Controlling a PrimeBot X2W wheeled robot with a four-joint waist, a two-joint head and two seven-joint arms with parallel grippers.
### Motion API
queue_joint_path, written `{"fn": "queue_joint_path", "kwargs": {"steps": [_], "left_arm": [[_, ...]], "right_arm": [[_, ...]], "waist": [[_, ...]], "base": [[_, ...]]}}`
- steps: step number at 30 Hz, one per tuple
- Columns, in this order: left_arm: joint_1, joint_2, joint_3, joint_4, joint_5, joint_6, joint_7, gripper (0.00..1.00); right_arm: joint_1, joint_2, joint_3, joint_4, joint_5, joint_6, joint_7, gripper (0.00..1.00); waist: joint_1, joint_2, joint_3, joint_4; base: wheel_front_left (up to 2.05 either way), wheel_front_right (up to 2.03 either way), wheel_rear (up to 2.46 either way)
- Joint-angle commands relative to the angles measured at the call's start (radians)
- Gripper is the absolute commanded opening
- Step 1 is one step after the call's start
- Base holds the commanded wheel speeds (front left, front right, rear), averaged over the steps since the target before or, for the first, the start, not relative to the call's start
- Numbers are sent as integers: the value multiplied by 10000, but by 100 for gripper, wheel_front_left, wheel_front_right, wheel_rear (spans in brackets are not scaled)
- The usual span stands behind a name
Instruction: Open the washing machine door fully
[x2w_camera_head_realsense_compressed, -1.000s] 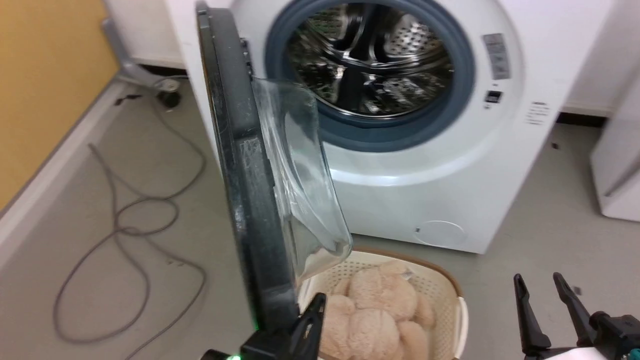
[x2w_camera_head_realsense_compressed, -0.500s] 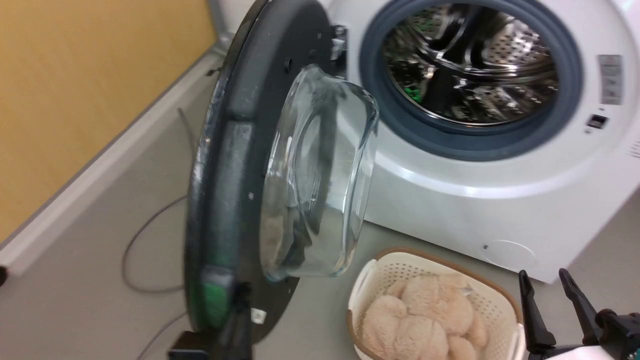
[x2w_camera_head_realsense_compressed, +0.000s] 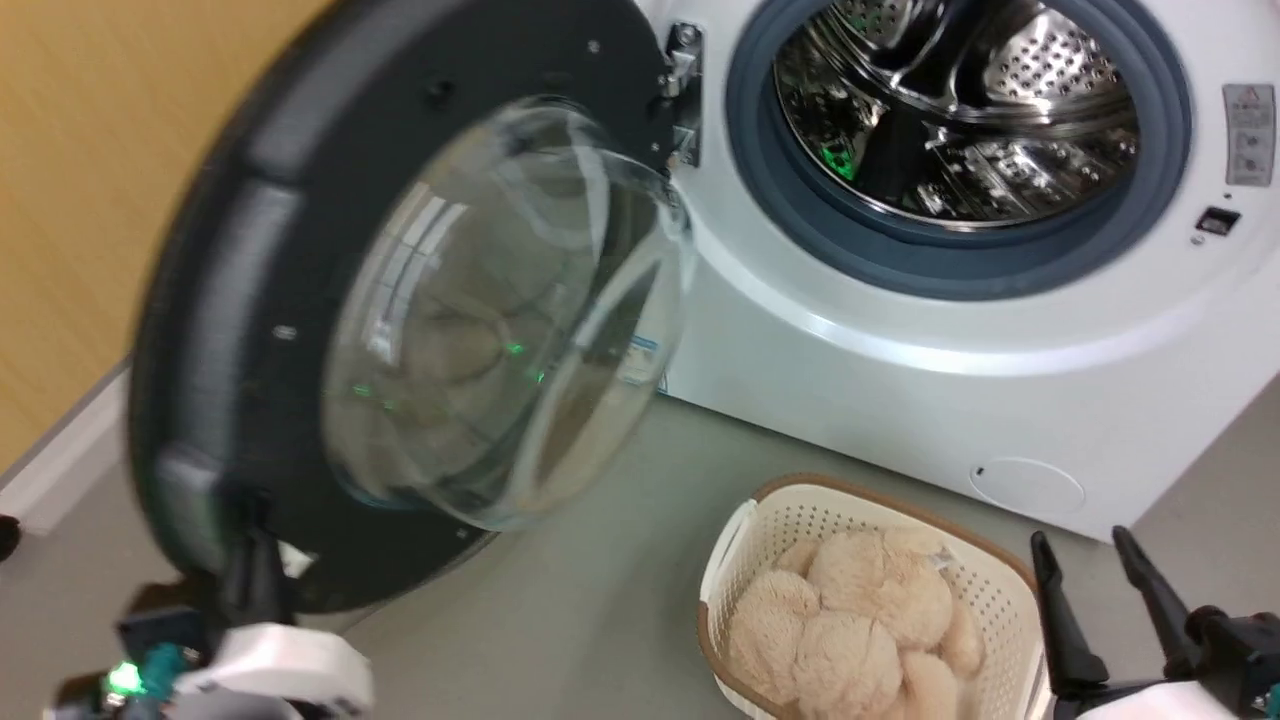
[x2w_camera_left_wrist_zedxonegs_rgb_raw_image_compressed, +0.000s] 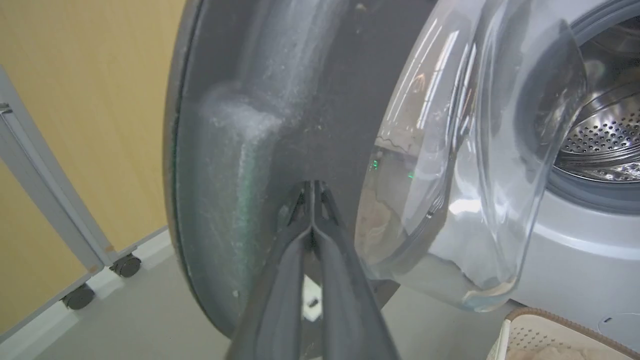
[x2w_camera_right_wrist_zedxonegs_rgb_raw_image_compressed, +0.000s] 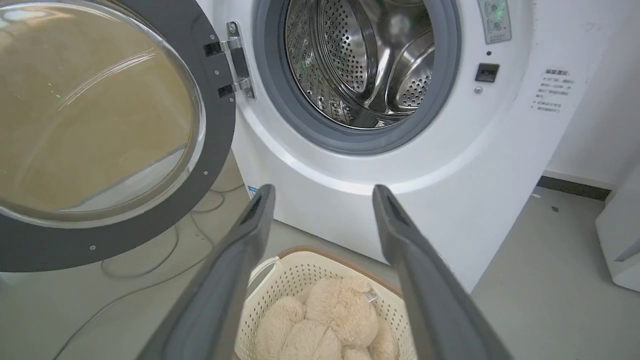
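Left claw (x2w_camera_left_wrist_zedxonegs_rgb_raw_image_compressed: 312, 189) is pinched tight, 2 fingers together, tips pressed on the washing machine door (x2w_camera_head_realsense_compressed: 235, 260) dead ahead, low by its rim. Right claw (x2w_camera_head_realsense_compressed: 1080, 545) gapes wide, holding nothing, with the washing machine (x2w_camera_head_realsense_compressed: 900, 370) beyond it. The door stands well open: a glossy black ring around a bulging clear glass bowl (x2w_camera_head_realsense_compressed: 500, 320). It looks heavy, rigid and slick, with fragile glass. Best to push on the black rim, I'd say.

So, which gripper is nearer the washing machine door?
Left. The left gripper touches the washing machine door at its lower rim; the right gripper hangs apart, by the laundry basket.
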Motion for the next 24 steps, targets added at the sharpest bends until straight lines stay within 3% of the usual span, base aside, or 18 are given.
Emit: {"fn": "queue_joint_path", "kwargs": {"steps": [1,6,7,13,19,24], "left_arm": [[-267,125,188,246,-116,-47,-145,0],[-972,363,913,1711,-640,-274,-556,0],[-1343,512,1314,2554,-900,-421,-773,0],[-2104,816,1995,4099,-1216,-954,-1084,0],[-2609,829,2356,4743,-889,-1337,-1138,0],[-2373,495,2782,4638,-393,-1569,-1142,0]], "right_arm": [[-27,24,-37,-94,-113,6,42,100],[-101,24,-37,-205,-151,6,145,100],[-172,24,-3,-229,-154,6,174,100],[-305,24,-8,-144,-147,6,160,100],[-388,24,34,52,-74,6,97,100],[-412,24,83,293,59,6,-26,100]], "waist": [[0,0,97,-100],[0,0,302,-289],[0,0,397,-392],[0,0,519,-501],[0,0,505,-561],[0,0,307,-683]], "base": [[0,0,0],[0,0,0],[0,0,0],[0,0,0],[0,0,0],[0,0,0]]}}
